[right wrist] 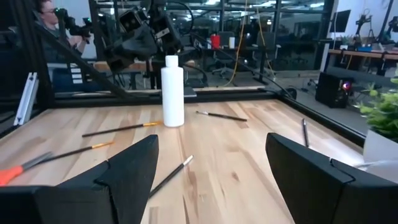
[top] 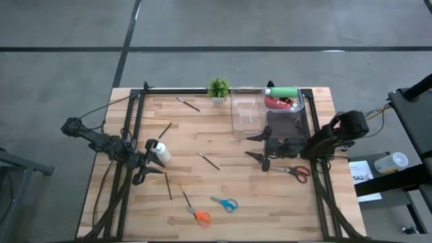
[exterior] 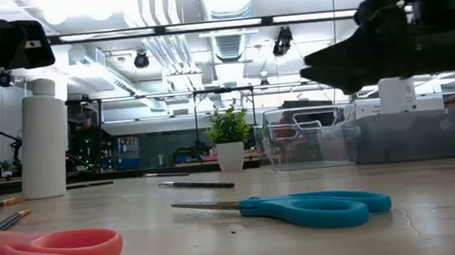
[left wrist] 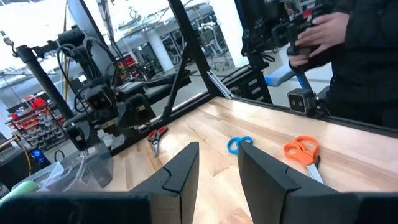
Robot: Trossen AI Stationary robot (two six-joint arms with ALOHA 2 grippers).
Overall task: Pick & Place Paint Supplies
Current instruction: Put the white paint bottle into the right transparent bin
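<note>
A wooden table (top: 270,202) is seen from above, with a dark robot arm at each side. The left gripper (top: 150,164) is held just beside a white bottle (top: 160,152), which stands upright on the left half of the table; its fingers (left wrist: 180,174) are parted with nothing between them, and no contact with the bottle can be made out. The right gripper (top: 260,146) is held over the right half of the table, just in front of a clear bin (top: 246,115), with its fingers (right wrist: 130,168) spread wide and empty. Inside a second clear bin (top: 302,111) beside the first, a green bottle (top: 281,92) and a pink-red bottle (top: 283,102) are lying. Thin dark brushes are scattered on the wood: one (top: 188,104) near a small potted plant (top: 217,88) at the far edge, one (top: 208,160) at the middle, and one (top: 165,130) beyond the white bottle. Three pairs of scissors are lying flat: red-handled (top: 295,171) near the right gripper, blue-handled (top: 225,203) and orange-handled (top: 196,213) toward the near edge. A person (left wrist: 354,56) in dark clothing is seen beyond the table.
</note>
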